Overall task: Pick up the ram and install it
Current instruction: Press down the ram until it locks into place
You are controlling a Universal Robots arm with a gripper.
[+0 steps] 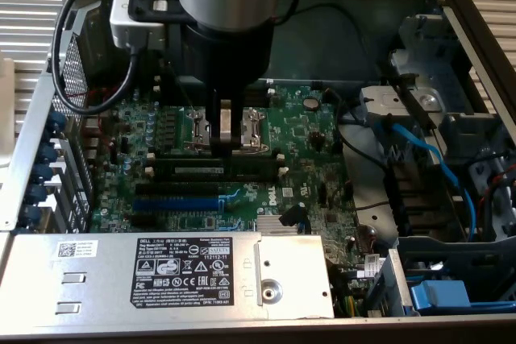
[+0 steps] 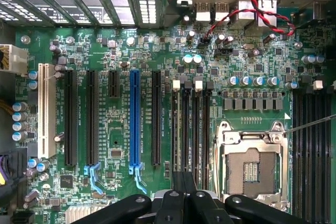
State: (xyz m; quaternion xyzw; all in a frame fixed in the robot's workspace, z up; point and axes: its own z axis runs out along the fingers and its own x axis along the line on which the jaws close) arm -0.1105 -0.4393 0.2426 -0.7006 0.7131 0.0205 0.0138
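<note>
The gripper (image 1: 226, 141) stands over the green motherboard (image 1: 306, 130), its jaws together just beside the CPU socket (image 2: 253, 169). The ram (image 1: 222, 169) lies flat in a slot next to the socket, directly under the jaws; they do not pinch its edge. The blue expansion slot (image 2: 134, 121) sits further from the socket.
</note>
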